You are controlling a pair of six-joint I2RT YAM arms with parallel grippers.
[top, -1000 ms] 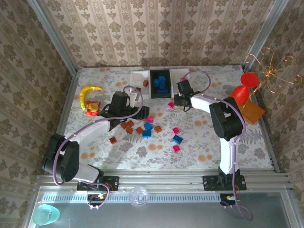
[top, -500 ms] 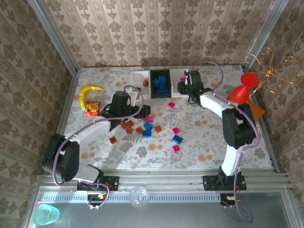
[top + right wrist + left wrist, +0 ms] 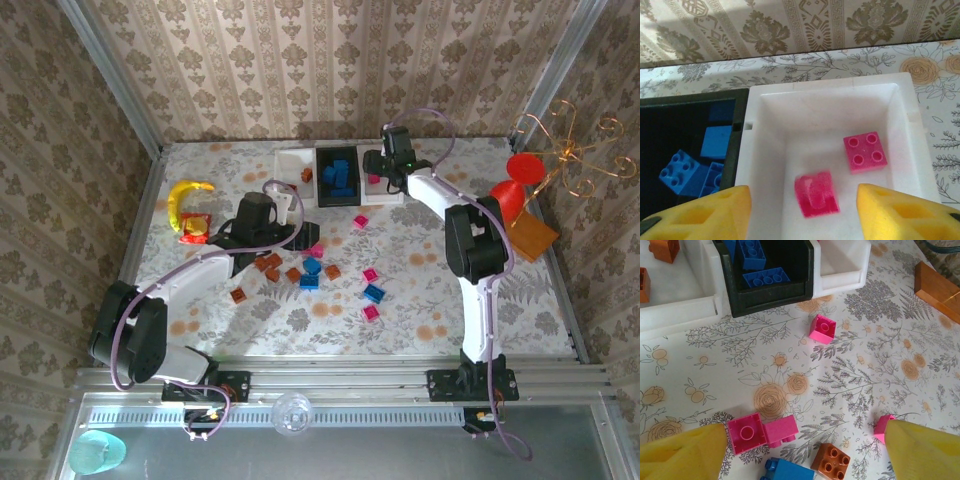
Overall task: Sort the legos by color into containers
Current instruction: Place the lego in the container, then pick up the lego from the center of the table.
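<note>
My right gripper (image 3: 802, 200) is open above the right white tray (image 3: 900, 100), over the same tray in the top view (image 3: 380, 168). Under it lie two pink legos, one blurred (image 3: 816, 194) and one studs-up (image 3: 865, 151). The black middle tray (image 3: 338, 182) holds blue legos (image 3: 682, 172). The left white tray (image 3: 293, 168) holds brown ones (image 3: 664, 246). My left gripper (image 3: 800, 455) is open well above loose legos: two pink (image 3: 746, 432), one brown (image 3: 835, 460), one blue (image 3: 787, 471). Another pink lego (image 3: 822, 329) lies nearer the trays.
More brown, blue and pink legos (image 3: 374, 292) are scattered mid-table. A yellow banana (image 3: 185, 195) and a red-and-yellow toy (image 3: 195, 228) sit at the left. An orange board (image 3: 530, 238), a red object (image 3: 515, 185) and a wire stand (image 3: 570, 150) crowd the right edge.
My right gripper has swung from the table near the trays to above the right white tray, and a blurred pink lego now lies below its open jaws. The left arm has stayed still.
</note>
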